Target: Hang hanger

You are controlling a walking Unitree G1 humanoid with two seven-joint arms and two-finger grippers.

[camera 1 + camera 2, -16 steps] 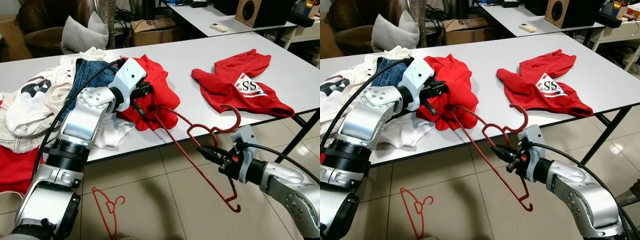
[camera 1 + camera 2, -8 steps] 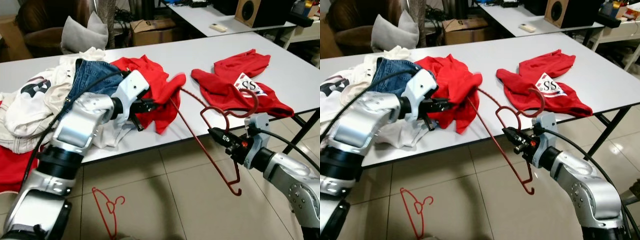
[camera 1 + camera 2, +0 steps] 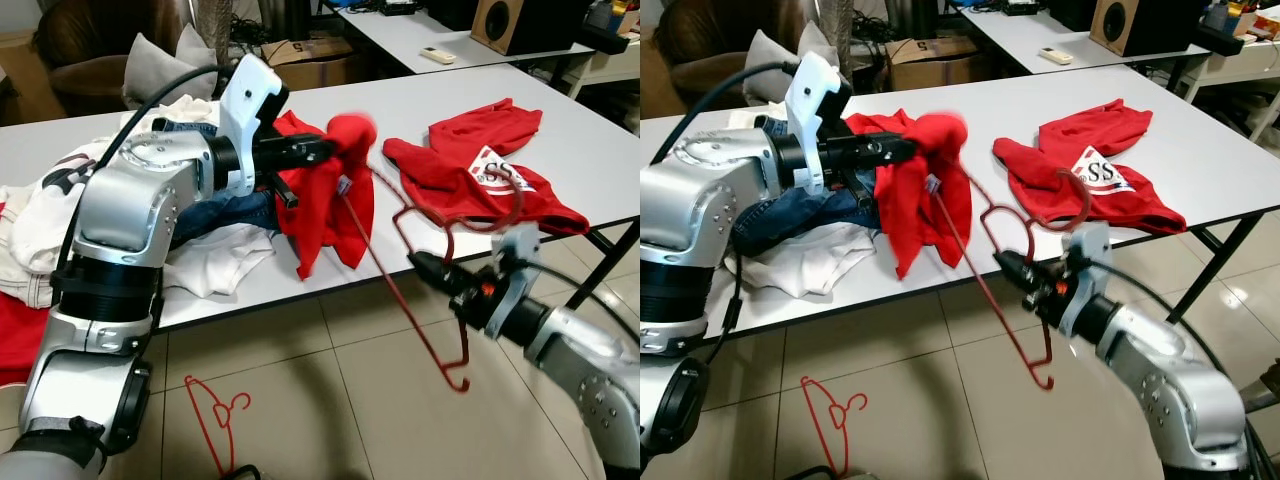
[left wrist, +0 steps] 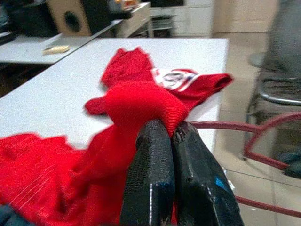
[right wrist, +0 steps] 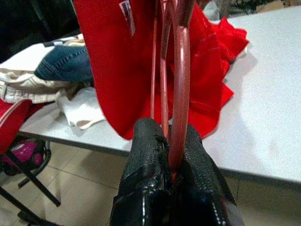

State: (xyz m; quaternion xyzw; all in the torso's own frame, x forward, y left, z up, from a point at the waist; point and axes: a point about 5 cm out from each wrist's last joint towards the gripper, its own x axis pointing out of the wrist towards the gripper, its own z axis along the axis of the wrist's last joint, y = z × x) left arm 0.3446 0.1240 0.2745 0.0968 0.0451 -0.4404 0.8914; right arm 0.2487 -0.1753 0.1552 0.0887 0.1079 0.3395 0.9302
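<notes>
Clothes (image 3: 60, 205), white pieces and blue denim, were heaped on the left part of the white table (image 3: 400, 110). Just right of the heap, the left gripper (image 3: 325, 148) was raised above the table's near edge with its fingers (image 4: 162, 174) pressed together on a bunched fold of a red shirt (image 3: 325, 200), which was lifted and hung down from that pinch. A red hanger (image 3: 420, 300) was held slanting off the table's near edge, its upper end at the lifted shirt and its lower end over the tiled floor (image 3: 320, 400). The right gripper (image 3: 432, 270) was clamped on the hanger's wire near the hook. Farther right, a second red shirt (image 3: 480, 170) with a white print lay crumpled on the table. A second red hanger (image 3: 215, 415) lay on the floor below the left arm.
</notes>
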